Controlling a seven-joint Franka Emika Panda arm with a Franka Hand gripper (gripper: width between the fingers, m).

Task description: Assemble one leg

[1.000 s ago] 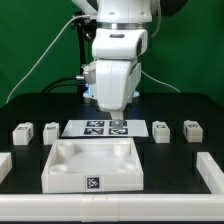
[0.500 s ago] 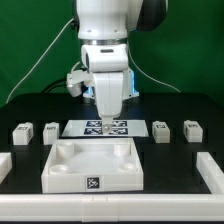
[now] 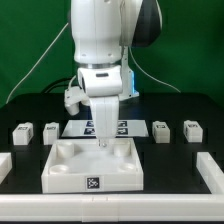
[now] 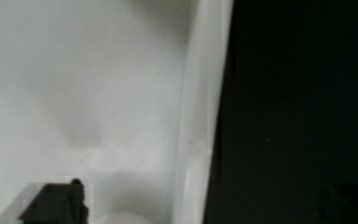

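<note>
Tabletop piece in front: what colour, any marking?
The tabletop is white, with a black-and-white square tag on its front wall. Clearest in the exterior view.

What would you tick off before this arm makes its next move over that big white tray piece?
1. End effector empty: ok. In the wrist view its fingers stand apart with nothing between them.
2. Legs ready: ok. The inner left leg and inner right leg stand free on either side of the marker board.
3. Tabletop lying flat, recesses up: ok.
4. End effector lined up over a leg: not ok. It hangs over the tabletop's far edge.
5. Gap between fingertips and tabletop: cannot tell.
</note>
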